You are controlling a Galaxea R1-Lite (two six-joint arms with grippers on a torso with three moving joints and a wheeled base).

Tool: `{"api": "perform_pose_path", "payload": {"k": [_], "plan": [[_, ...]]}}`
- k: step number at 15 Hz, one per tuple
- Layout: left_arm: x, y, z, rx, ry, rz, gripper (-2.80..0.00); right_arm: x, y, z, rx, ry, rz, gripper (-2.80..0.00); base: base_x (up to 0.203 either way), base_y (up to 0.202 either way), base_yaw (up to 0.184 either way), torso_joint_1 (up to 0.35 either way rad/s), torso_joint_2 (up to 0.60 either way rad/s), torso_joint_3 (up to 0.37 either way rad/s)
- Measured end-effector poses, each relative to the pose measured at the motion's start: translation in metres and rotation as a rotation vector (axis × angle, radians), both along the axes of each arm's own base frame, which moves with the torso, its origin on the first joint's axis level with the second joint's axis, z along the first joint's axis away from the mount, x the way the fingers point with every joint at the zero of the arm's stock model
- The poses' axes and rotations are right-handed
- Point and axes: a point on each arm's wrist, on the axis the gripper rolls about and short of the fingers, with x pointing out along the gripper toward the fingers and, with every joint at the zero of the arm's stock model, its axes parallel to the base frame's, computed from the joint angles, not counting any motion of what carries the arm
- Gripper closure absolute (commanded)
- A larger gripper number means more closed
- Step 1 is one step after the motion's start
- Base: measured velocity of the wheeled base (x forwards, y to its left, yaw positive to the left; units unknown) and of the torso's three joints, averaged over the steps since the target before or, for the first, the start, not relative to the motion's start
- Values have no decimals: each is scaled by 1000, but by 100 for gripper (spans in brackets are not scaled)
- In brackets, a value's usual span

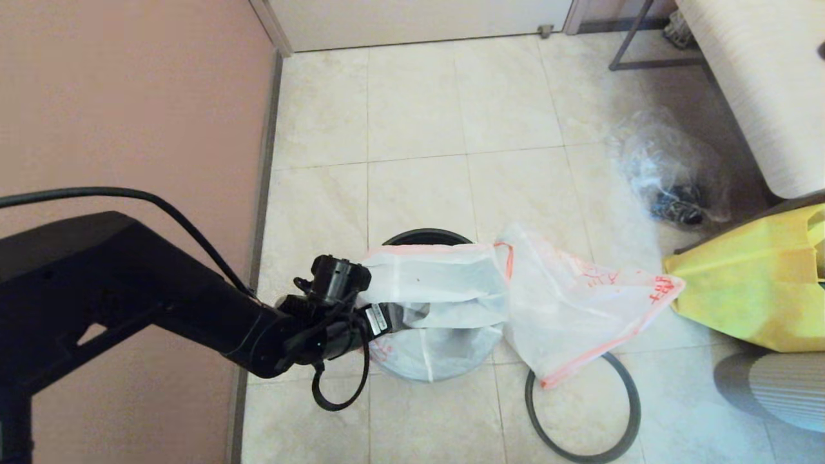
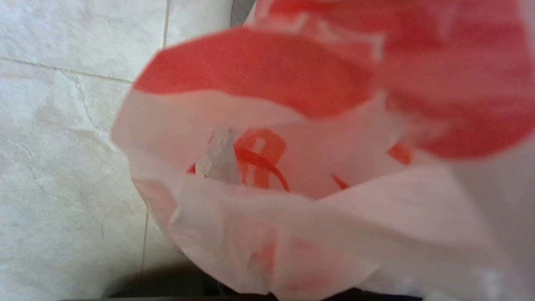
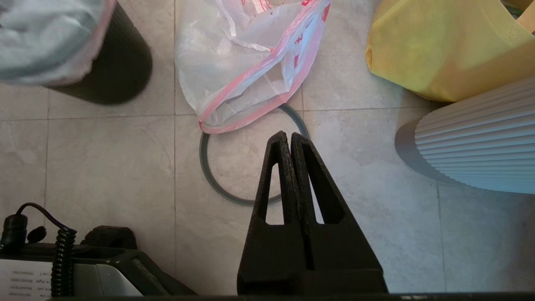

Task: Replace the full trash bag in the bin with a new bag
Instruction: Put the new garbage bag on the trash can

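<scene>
Fitting step — left gripper [image 1: 387,320] at the bin's [image 1: 425,236] nine o'clock holds the new bag [image 1: 438,283], grip unseen; next, spread it.

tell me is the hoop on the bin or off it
Off. The hoop lies flat on the floor tiles beside the bin, partly under the bag.

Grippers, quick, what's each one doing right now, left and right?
Left end effector: at the bin, against the new bag; open or closed cannot be told.
Right end effector: closed, empty, above the hoop on the floor.
</scene>
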Motion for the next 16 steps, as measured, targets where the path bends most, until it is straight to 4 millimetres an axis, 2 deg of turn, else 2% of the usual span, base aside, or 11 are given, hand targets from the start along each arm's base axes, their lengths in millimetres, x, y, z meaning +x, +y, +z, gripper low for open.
{"api": "perform_pose_path", "payload": {"k": [4,6,9,12,14,16], "plan": [[5,14,5,-39,1,3,0,-2,0,1,-34,22,-8,0,0,0,0,0,0,0],[8,18,6,-49,2,5,0,-6,0,13,-35,30,-12,0,0,0,0,0,0,0],[8,19,7,-52,2,7,0,-11,0,55,-34,1,-7,0,0,0,0,0,0,0],[5,18,8,-51,2,-1,0,1,1,105,-28,16,40,0,0,0,0,0,0,0],[4,17,7,-50,4,-5,0,22,3,143,-14,56,93,0,0,0,0,0,0,0],[2,12,4,-46,12,-19,0,55,5,180,13,114,159,0,0,0,0,0,0,0]]}}
